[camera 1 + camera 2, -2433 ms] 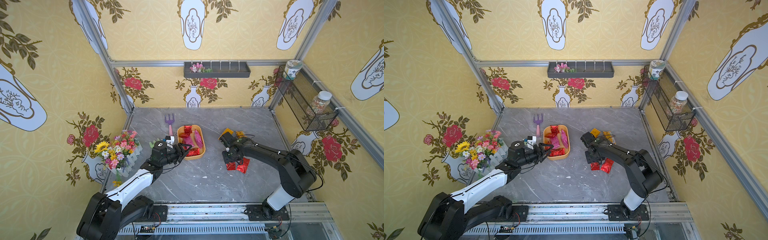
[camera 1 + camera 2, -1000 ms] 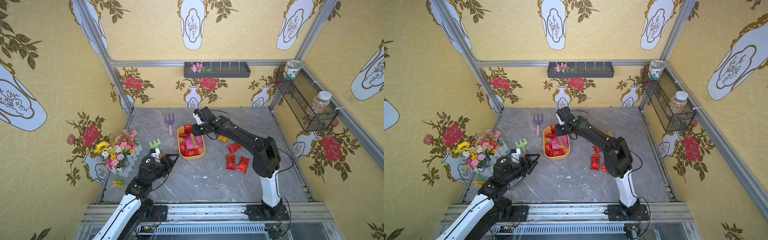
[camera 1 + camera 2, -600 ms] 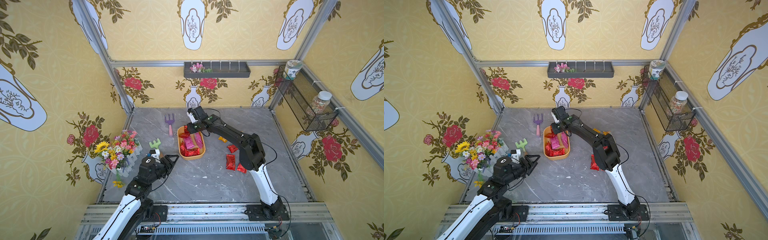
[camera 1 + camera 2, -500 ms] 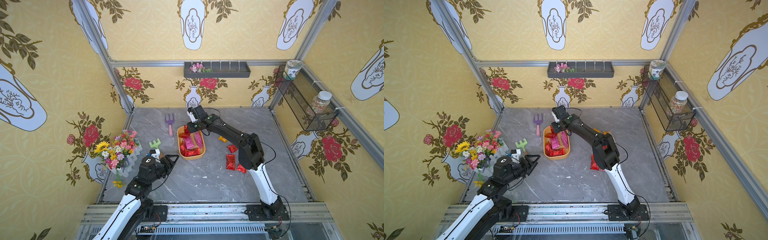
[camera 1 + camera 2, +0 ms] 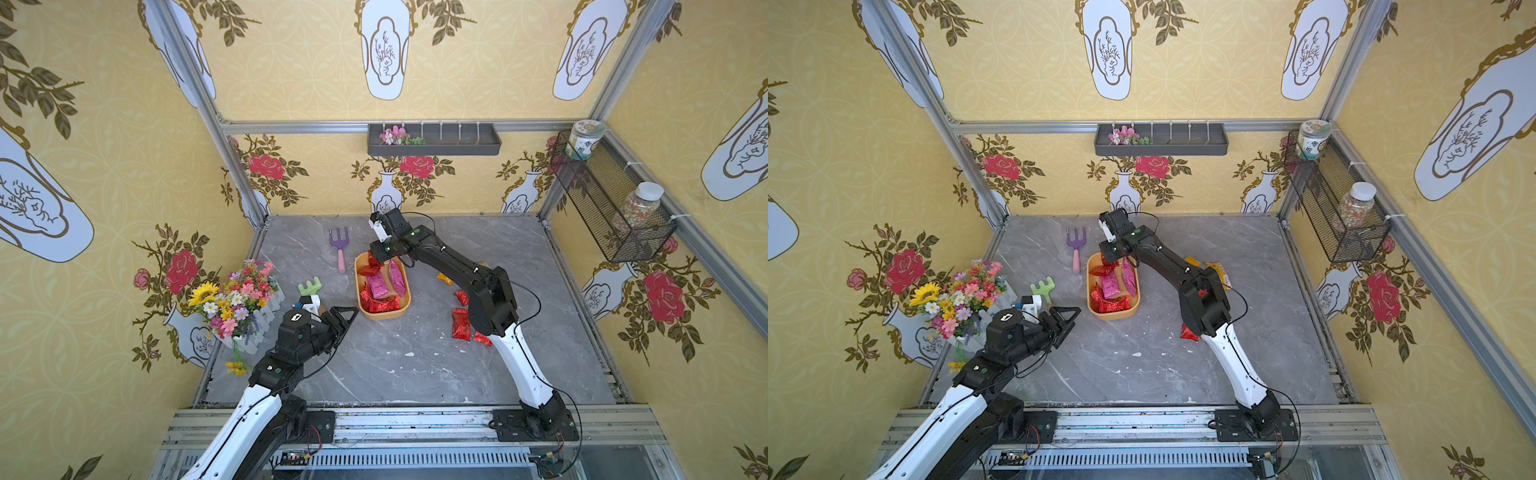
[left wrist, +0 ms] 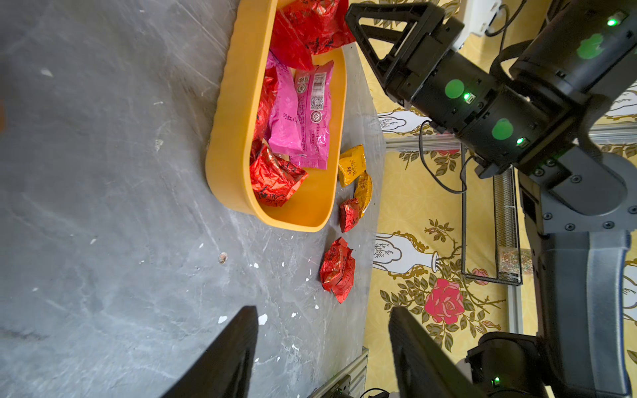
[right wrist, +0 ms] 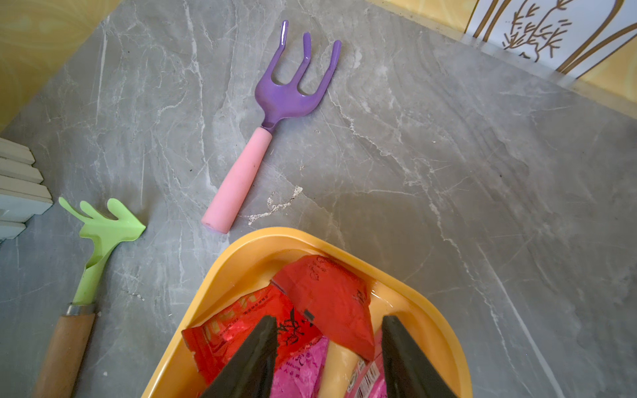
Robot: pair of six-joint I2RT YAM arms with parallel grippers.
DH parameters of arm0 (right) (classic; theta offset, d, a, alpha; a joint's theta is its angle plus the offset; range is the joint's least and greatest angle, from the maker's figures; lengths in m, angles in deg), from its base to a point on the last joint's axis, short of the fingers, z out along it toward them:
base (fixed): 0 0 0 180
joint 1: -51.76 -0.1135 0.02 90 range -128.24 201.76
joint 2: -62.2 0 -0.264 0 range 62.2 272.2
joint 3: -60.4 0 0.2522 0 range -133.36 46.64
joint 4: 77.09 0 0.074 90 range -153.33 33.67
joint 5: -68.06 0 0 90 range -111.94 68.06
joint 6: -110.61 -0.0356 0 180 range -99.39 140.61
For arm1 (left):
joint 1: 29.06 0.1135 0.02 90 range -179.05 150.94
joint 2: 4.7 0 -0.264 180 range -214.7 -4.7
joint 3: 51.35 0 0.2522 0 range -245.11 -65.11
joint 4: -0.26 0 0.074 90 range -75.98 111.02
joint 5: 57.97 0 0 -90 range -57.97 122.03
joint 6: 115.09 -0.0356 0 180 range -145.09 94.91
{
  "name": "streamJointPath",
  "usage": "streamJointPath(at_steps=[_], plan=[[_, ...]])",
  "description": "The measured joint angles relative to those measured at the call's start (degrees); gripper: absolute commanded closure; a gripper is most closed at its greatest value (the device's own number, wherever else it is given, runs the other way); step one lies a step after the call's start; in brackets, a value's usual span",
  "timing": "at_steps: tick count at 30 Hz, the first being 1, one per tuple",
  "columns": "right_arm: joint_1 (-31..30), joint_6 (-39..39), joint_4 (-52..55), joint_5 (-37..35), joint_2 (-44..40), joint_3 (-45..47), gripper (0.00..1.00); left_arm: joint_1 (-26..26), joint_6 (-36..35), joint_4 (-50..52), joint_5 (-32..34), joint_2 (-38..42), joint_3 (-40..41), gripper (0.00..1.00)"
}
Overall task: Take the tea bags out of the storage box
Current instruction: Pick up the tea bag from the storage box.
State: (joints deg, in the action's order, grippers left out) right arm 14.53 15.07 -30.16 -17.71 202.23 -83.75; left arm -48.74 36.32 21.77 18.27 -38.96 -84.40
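The storage box (image 5: pixel 383 316) (image 5: pixel 1113 316) is a shallow yellow-orange tray in the middle of the table. Red and pink tea bags (image 5: pixel 379 286) (image 5: pixel 1111 286) (image 6: pixel 300 117) lie in it. My right gripper (image 5: pixel 375 263) (image 5: pixel 1111 262) (image 7: pixel 329 344) hangs open over the box's far end, its fingers either side of a red sachet (image 7: pixel 327 293). More tea bags lie on the table right of the box: red ones (image 5: pixel 460 324) (image 6: pixel 337 268) and orange ones (image 5: pixel 444 278) (image 6: pixel 351 163). My left gripper (image 5: pixel 347 316) (image 5: pixel 1069 316) (image 6: pixel 324 317) is open and empty, front-left of the box.
A purple toy fork (image 5: pixel 340 249) (image 7: pixel 275 110) and a green rake (image 5: pixel 311 287) (image 7: pixel 100 237) lie left of the box. A flower bunch in a white fence planter (image 5: pixel 241 303) stands at the left wall. A grey trough (image 5: pixel 434 141) and a wire basket (image 5: pixel 611 208) hang on the walls.
The right arm swung from the tea bags on the table's right side to the box's far end and rose. The left arm pulled back from the box and has since held still.
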Motion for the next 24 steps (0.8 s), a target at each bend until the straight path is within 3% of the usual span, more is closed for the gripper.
streamJointPath(at_steps=[14,24], plan=[[-0.8,1.3,0.3,2.5,0.6,0.2,0.50,0.0,-0.3,0.4,-0.2,-1.1,-0.3,0.34],[-1.2,1.3,0.3,0.2,0.6,0.4,0.62,0.0,-0.3,0.4,-0.4,-0.9,-0.3,0.34]])
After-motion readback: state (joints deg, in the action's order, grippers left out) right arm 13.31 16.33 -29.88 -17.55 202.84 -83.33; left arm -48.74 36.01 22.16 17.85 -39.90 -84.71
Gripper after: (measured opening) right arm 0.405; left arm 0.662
